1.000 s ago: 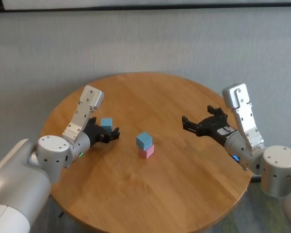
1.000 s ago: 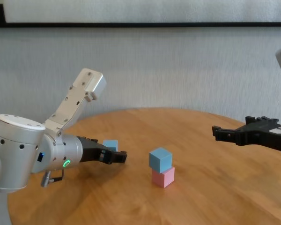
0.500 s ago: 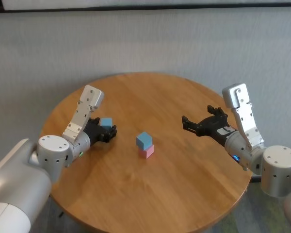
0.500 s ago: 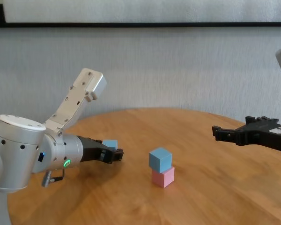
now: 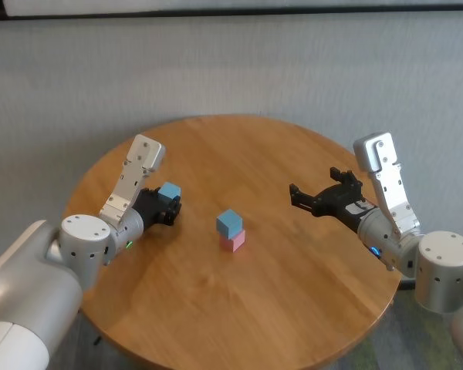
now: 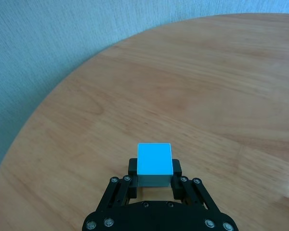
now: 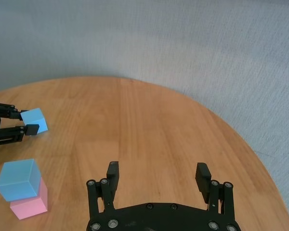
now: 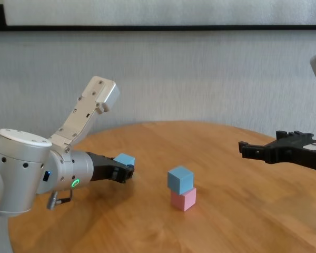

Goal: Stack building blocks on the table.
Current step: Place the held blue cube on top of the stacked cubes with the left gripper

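Note:
My left gripper (image 6: 154, 172) is shut on a light blue building block (image 6: 154, 161) at the left of the round wooden table (image 5: 255, 146); the block (image 5: 169, 191) shows between the black fingers (image 8: 127, 169) just above the top. Near the table's middle a second light blue block (image 5: 229, 222) sits on a pale pink block (image 5: 233, 240), a little skewed. This stack also shows in the right wrist view, blue (image 7: 18, 179) over pink (image 7: 29, 204). At the right side my right gripper (image 7: 157, 173) hovers open and empty, well away from the stack.
Bare wood lies between the held block and the stack (image 8: 181, 188), and between the stack and the right gripper (image 8: 247, 148). A grey wall stands behind the table. The table's round edge runs close behind the left arm.
The left gripper's jaws have closed on the light blue block, which now sits slightly higher between the fingers. The stack and the right arm have not moved.

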`<state>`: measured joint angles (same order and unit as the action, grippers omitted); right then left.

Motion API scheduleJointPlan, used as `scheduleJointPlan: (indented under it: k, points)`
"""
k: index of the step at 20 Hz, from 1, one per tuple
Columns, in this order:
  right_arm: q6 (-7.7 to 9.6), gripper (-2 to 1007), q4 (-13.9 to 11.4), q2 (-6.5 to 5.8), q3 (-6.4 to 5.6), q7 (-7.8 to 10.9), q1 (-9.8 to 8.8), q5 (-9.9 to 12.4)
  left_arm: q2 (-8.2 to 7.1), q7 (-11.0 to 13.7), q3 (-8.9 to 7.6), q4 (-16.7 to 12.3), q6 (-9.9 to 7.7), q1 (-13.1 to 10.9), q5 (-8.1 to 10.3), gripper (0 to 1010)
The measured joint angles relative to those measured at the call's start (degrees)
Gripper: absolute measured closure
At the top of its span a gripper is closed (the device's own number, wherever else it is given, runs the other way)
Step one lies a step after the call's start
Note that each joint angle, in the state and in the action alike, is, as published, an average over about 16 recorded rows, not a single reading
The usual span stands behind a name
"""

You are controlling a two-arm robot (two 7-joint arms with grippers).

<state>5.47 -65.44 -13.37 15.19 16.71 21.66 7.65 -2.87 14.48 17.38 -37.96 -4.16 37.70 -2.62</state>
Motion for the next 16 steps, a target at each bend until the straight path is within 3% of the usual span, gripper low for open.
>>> scheduleJointPlan:
  k: [7, 10, 16]
  points:
    - [0.0, 0, 0.0, 0.0, 0.0, 0.0, 0.0, 0.0, -0.94, -0.21, -0.4, -4.13, -1.16, -1.86, -0.05, 605]
    - [0.0, 0, 0.0, 0.0, 0.0, 0.0, 0.0, 0.0, -1.98, -0.06, -0.71, -8.14, -2.36, -3.61, 0.0, 605]
    - [0.0, 0, 0.0, 0.0, 0.0, 0.0, 0.0, 0.0, -4.97, 1.56, -1.31, -19.04, -5.54, -8.32, 0.69, 605]
